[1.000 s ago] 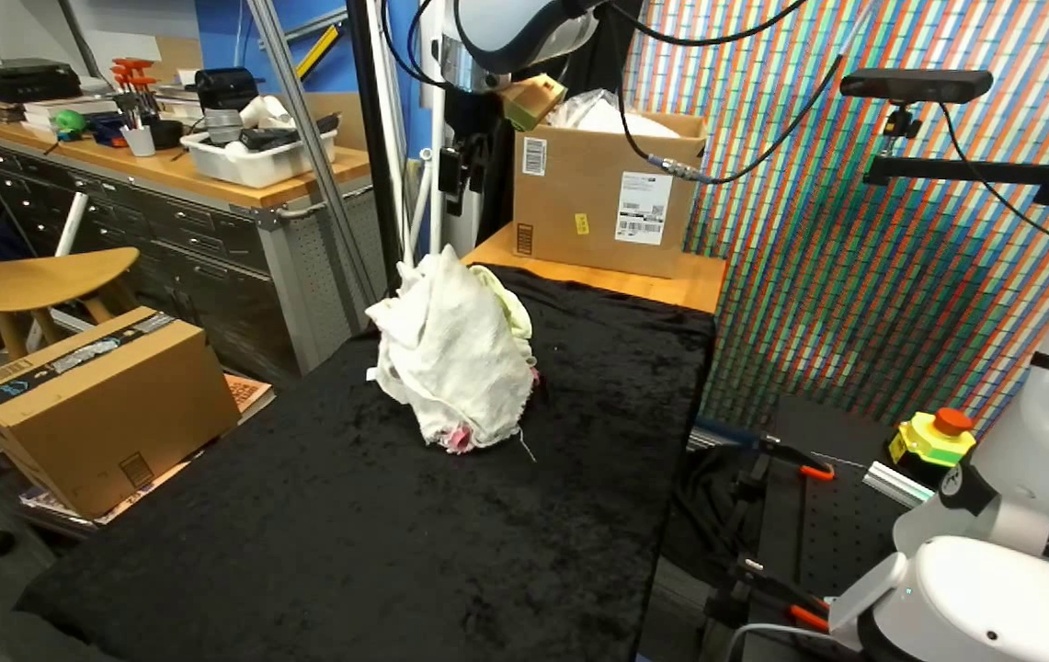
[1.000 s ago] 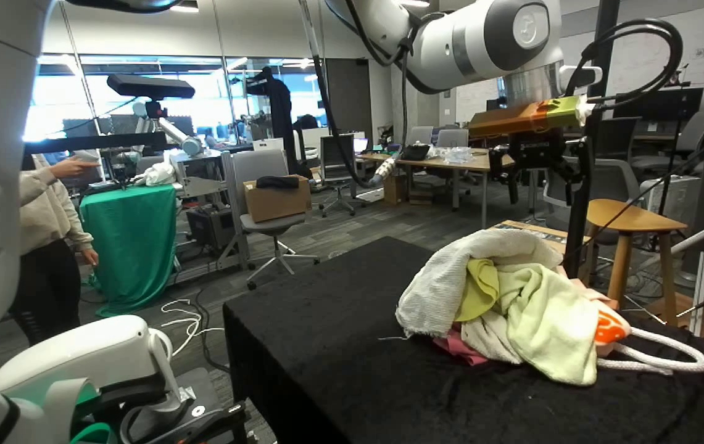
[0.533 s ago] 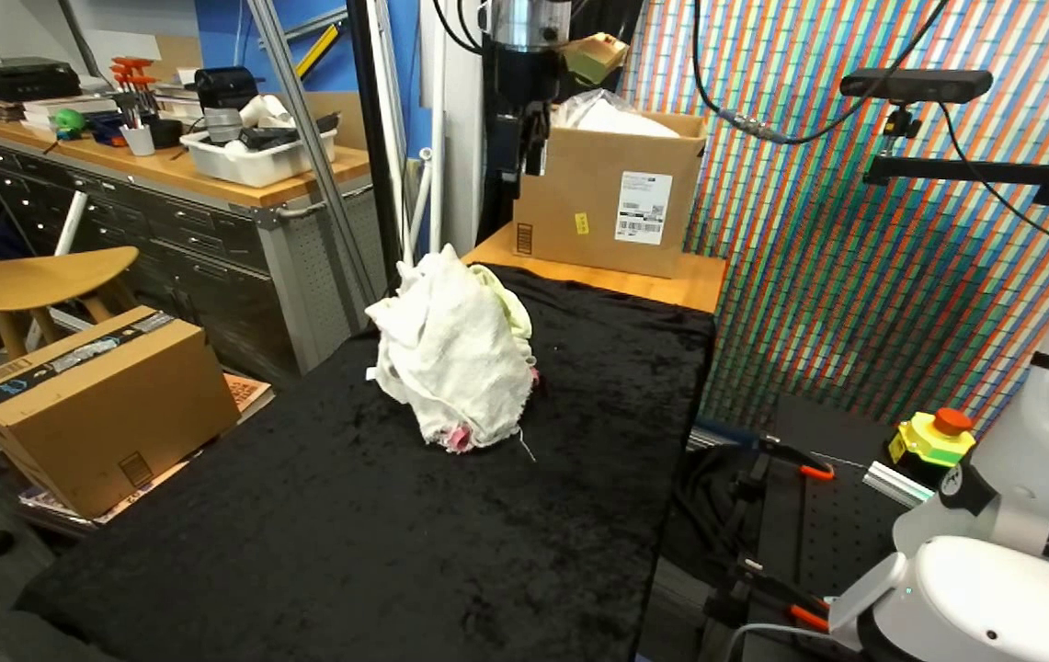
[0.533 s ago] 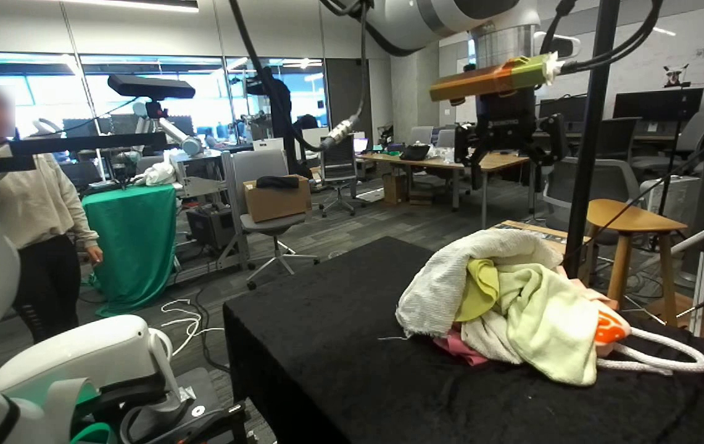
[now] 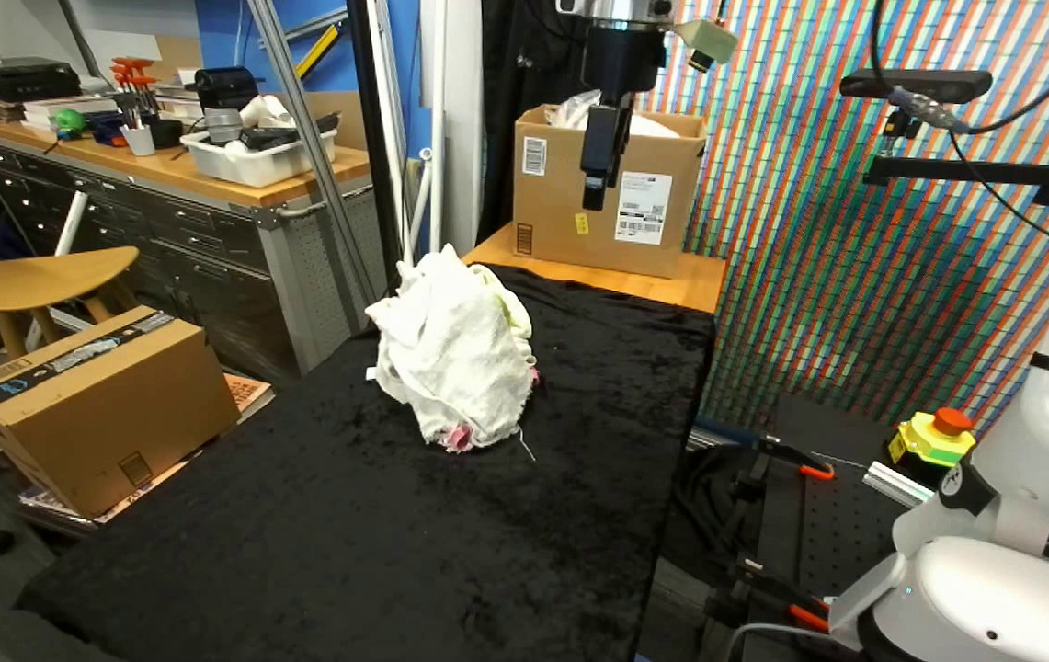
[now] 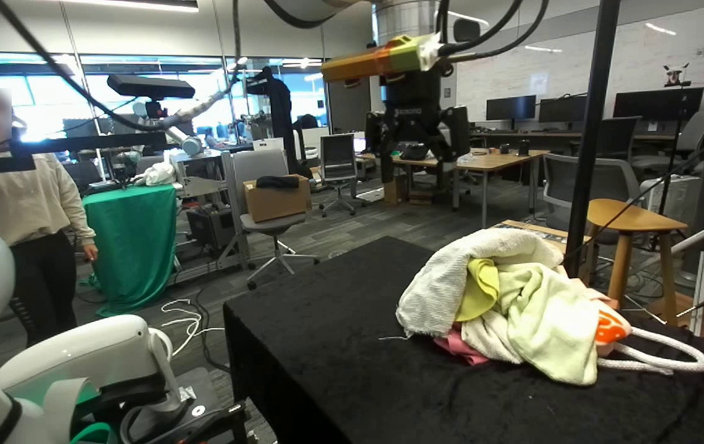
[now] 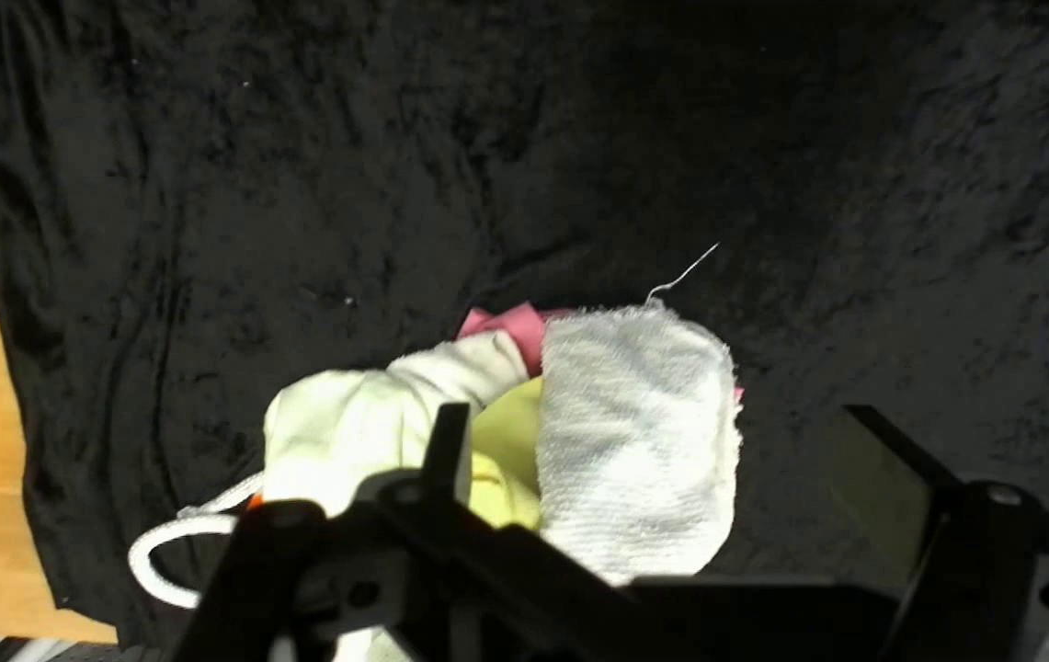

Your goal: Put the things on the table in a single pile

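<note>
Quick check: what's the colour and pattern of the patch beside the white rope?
Orange with pale markings; the patch shows best in an exterior view.

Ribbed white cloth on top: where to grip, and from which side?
I'd pinch the raised top ridge of the ribbed white cloth from above, fingers straddling it: in an exterior view it arches over the yellow cloth, standing highest.
</note>
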You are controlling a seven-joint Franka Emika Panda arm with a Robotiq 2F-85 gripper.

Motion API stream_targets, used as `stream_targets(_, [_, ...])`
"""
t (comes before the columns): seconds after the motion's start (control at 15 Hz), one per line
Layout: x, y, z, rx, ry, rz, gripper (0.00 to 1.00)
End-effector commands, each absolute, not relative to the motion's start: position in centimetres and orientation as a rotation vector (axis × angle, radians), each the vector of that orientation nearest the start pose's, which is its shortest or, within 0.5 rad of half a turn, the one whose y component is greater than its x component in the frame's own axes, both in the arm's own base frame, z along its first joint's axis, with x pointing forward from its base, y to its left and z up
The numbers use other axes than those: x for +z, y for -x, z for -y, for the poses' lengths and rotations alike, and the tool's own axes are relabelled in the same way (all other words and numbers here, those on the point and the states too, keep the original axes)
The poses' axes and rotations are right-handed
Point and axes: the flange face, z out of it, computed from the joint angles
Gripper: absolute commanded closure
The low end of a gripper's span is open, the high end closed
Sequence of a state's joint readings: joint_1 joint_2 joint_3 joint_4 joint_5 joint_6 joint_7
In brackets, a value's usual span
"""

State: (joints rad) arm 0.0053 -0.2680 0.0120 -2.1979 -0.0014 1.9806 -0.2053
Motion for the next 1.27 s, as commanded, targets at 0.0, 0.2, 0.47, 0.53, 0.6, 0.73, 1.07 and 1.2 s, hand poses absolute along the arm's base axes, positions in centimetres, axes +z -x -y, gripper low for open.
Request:
stream_targets(0.0, [49.3,-41.0,-2.5,-0.171,3.092,0.304,0.00])
stream_targets(0.2, [48.3,-37.2,-2.7,-0.342,3.104,0.277,0.00])
stream_targets(0.47, [46.7,-32.8,-1.3,-0.613,3.117,0.236,0.00])
stream_targets(0.53, [46.0,-32.1,-0.7,-0.672,3.115,0.224,0.00])
stream_targets(0.6, [48.8,-33.9,-0.1,-0.712,3.116,0.217,0.00])
stream_targets(0.73, [49.8,-33.4,1.5,-0.799,3.110,0.203,0.00])
stream_targets(1.07, [49.5,-33.6,1.3,-0.745,3.110,0.186,0.00])
stream_targets(1.2, [49.5,-33.6,1.3,-0.746,3.111,0.186,0.00])
